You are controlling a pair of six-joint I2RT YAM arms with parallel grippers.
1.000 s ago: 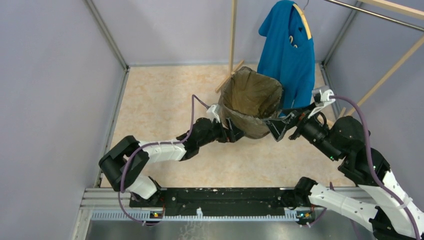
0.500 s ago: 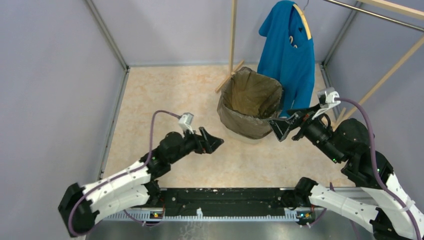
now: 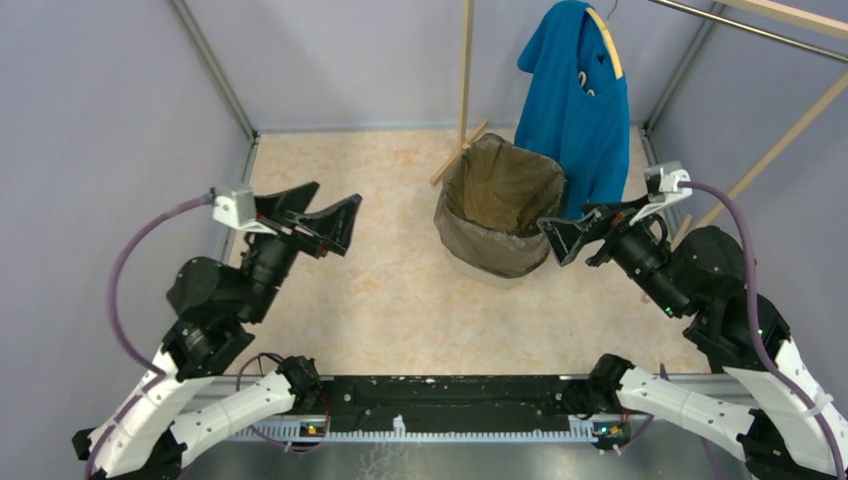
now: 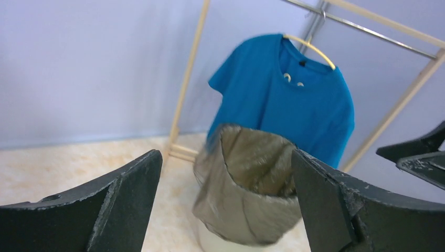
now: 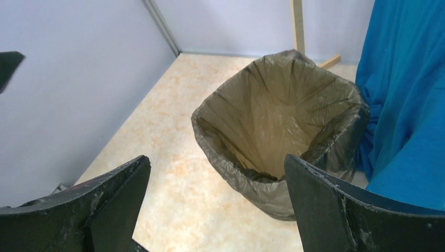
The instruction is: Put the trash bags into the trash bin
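Brownish-grey trash bag [image 3: 500,192] — blue T-shirt [image 3: 575,110]

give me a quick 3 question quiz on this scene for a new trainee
1. True or false: the trash bag lines the trash bin, its edge folded over the rim.
2. Where is the blue T-shirt? A) on a hanger B) inside the bin C) on the floor
3. Fill in: the left gripper and the right gripper are both ____, holding nothing.

Key: 1 true; 2 A; 3 open.
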